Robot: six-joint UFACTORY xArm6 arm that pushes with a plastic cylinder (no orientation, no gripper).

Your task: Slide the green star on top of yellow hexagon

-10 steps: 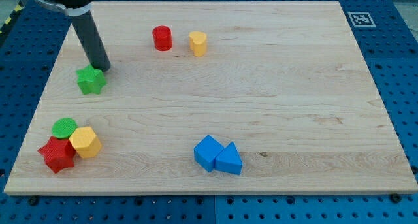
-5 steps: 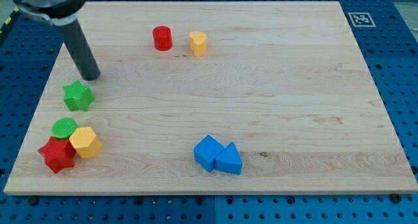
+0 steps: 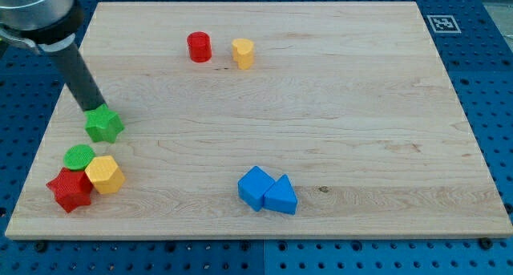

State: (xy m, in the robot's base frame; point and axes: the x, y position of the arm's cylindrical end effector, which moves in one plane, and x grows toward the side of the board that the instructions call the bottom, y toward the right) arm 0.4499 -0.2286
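Nudging the green star-shaped block [image 3: 104, 124] closer to the yellow hexagon block [image 3: 105, 175].
The bare rod's tip [image 3: 94, 109], gripping nothing, has shifted left and is seemingly touching the star's upper-left edge.

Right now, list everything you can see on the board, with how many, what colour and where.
green star: one, green, view's left, above the cluster
green cylinder: one, green, lower left, top of the cluster
yellow hexagon: one, yellow, lower left, right side of the cluster
red star: one, red, lower left, bottom of the cluster
red cylinder: one, red, near the view's top
yellow block: one, yellow, just right of the red cylinder
blue cube: one, blue, near the view's bottom, centre
blue triangle: one, blue, against the blue cube's right
board: one, light wood, fills the view
marker tag: one, black and white, top right corner
my tip: one, dark rod, at the green star's upper left edge
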